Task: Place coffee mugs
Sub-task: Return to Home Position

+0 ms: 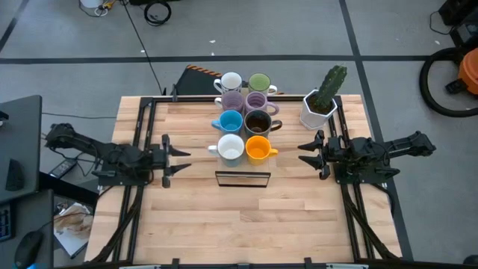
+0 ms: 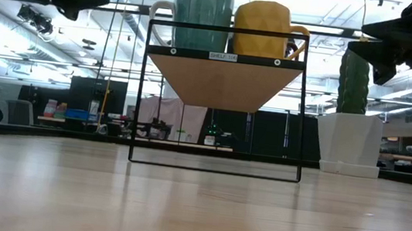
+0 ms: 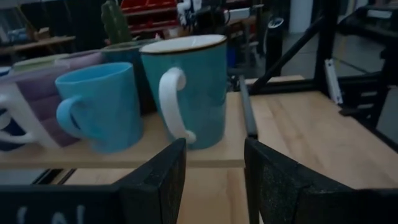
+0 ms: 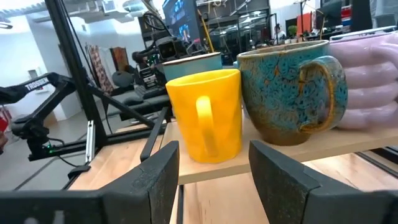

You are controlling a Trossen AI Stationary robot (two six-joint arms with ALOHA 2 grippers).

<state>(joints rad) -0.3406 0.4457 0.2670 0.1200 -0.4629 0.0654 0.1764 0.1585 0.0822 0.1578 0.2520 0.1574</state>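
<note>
Eight mugs shelved; placement judged complete.
The mugs (image 1: 256, 122) stand paired in two rows on the shelf (image 2: 226, 57). The left gripper (image 1: 179, 161) and right gripper (image 1: 308, 153) flank it, both spread, empty and apart from the mugs.

This is a robotics lab or workshop, not a home. The wooden table (image 1: 299, 217) carries a black metal frame (image 1: 147, 119), with the dark left arm (image 1: 97, 153) mounted at 9 o'clock and the right arm (image 1: 388, 149) at 3 o'clock. Around it lies a bare grey floor (image 1: 299, 30) crossed by dark lines, with loose cables (image 1: 157, 11) at 12 o'clock. A desk (image 1: 19, 149) with a mouse (image 1: 28, 245) stands at 9 o'clock, and an orange and black machine (image 1: 455, 75) at 2 o'clock. The low view shows long ceiling lights (image 2: 41, 58) in a wide hall. The wrist views show red storage bins (image 3: 146, 9) and a lit screen (image 4: 180, 22).
</note>
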